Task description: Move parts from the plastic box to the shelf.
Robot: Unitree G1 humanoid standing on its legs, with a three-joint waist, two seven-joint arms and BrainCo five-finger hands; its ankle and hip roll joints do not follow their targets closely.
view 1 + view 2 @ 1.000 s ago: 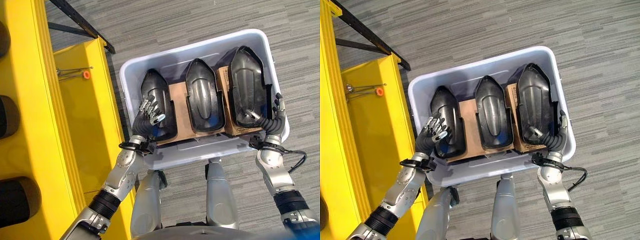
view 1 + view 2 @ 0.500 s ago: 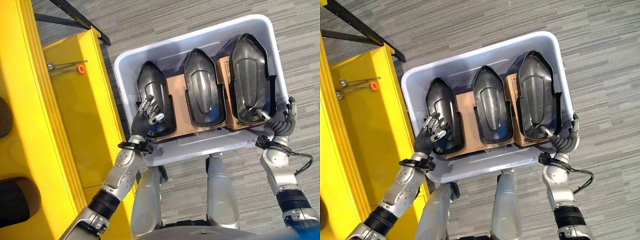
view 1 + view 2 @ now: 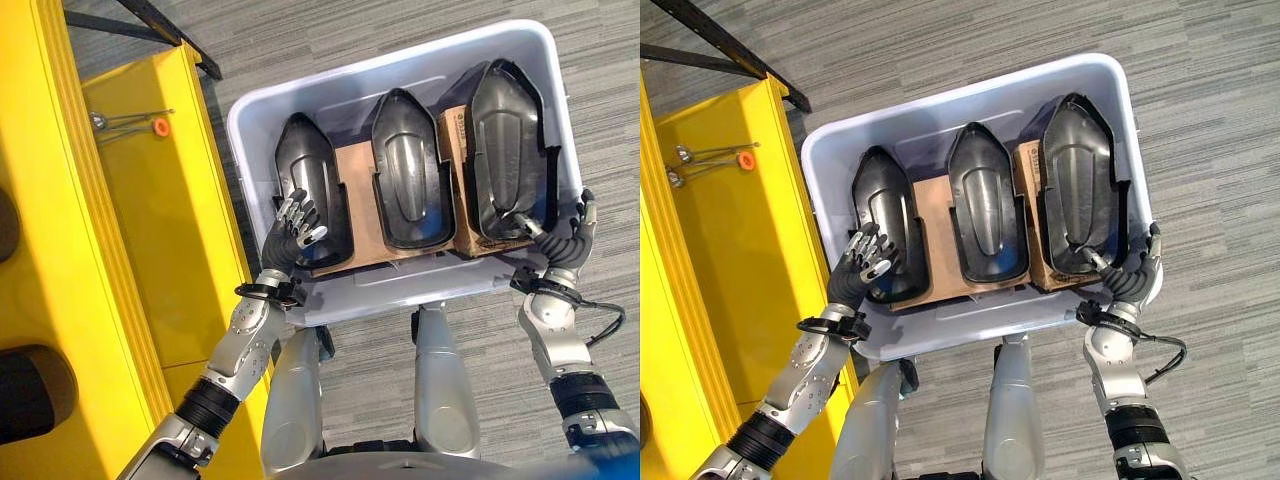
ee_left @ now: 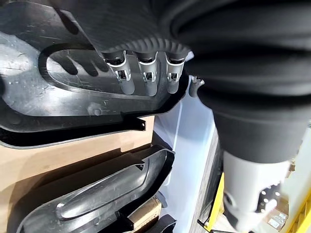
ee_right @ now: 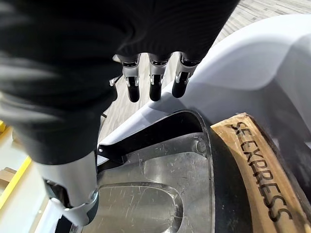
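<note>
Three black molded parts [image 3: 407,172] lie side by side in the white plastic box [image 3: 300,95]. The left hand [image 3: 294,232] hovers relaxed over the leftmost part; the right hand [image 3: 1133,274] straddles the box's corner, fingertips visible.

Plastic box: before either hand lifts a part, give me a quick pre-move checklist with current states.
1. Three black parts in the plastic box: ok.
2. Left hand over the left part, fingers straight, not gripping: not ok.
3. Right hand at the box's right rim, thumb touching the right part, no grip: not ok.
4. Middle part untouched on cardboard: ok.
5. Free slot on the yellow shelf: cannot tell.
</note>
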